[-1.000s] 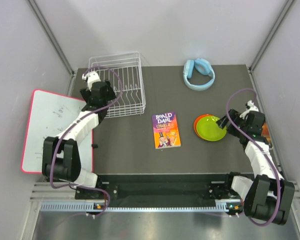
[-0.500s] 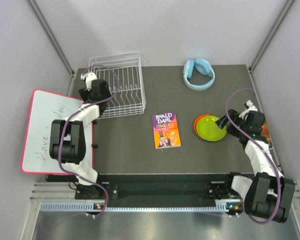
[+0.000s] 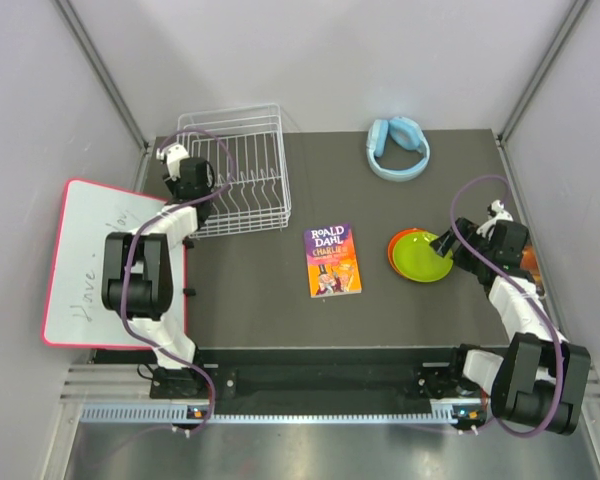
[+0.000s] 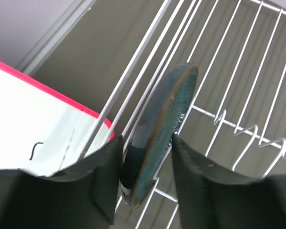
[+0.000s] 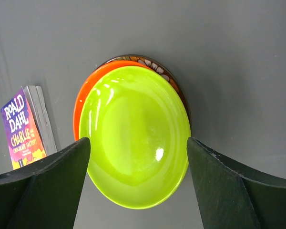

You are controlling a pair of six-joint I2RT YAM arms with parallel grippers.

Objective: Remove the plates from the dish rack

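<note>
White wire dish rack (image 3: 242, 170) at the far left of a dark table (image 3: 380, 300). Inside it one dark green plate (image 4: 159, 133) stands on edge, its rim pointing toward the left gripper (image 4: 145, 160), whose fingers pinch its two faces. The right gripper (image 5: 138, 143), fingers spread, hovers over three stacked plates (image 5: 128, 176) well apart from the rack.

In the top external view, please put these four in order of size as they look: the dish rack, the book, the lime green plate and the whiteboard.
Largest to smallest:
1. whiteboard
2. dish rack
3. book
4. lime green plate, which looks only a little smaller than the book
</note>
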